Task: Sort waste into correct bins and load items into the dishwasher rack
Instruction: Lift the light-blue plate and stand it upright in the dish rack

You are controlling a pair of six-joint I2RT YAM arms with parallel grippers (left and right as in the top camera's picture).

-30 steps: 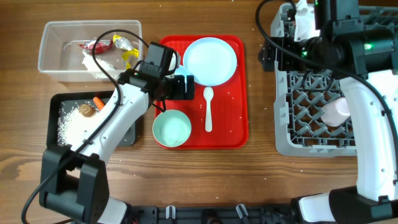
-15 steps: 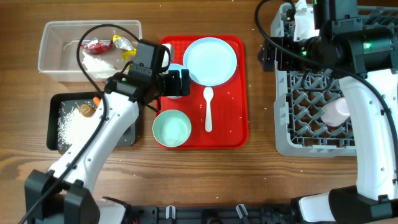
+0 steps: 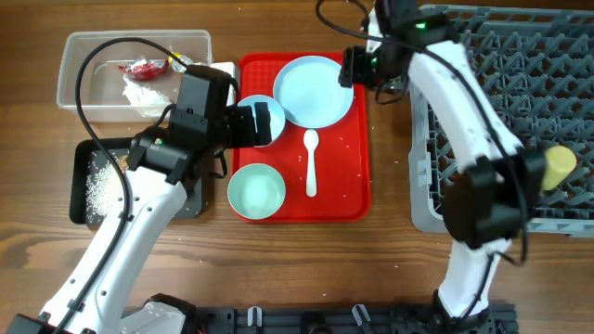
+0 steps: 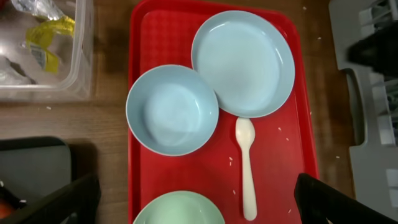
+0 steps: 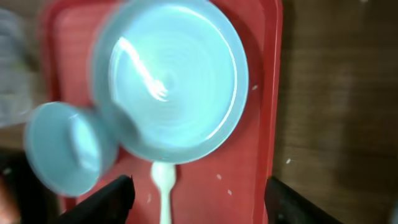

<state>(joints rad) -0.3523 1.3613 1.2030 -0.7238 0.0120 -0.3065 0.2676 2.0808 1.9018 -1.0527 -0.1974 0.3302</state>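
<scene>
On the red tray point(image 3: 348, 186) lie a pale blue plate point(image 3: 314, 90), a pale blue bowl point(image 3: 269, 109), a paler greenish bowl point(image 3: 257, 191) and a white spoon point(image 3: 311, 162). My left gripper point(image 3: 252, 125) hangs open above the blue bowl point(image 4: 172, 109), holding nothing. My right gripper point(image 3: 355, 67) is open and empty beside the plate's right edge; its wrist view shows the plate point(image 5: 174, 81) and spoon point(image 5: 163, 193) below. The clear tub point(image 3: 74, 88) holds wrappers point(image 3: 148, 67) and tissue point(image 3: 144, 93). The black bin point(image 3: 190, 199) holds rice point(image 3: 97, 186). A yellow cup point(image 3: 557, 167) lies in the grey rack point(image 3: 464, 56).
The tray sits mid-table between the two bins on the left and the rack on the right. My right arm stretches across the rack's left side. Stray rice grains dot the tray and the wood near the rack's front.
My right arm swung left from over the rack to the tray's top right corner. My left gripper shifted left over the blue bowl. A yellow cup now shows in the rack.
</scene>
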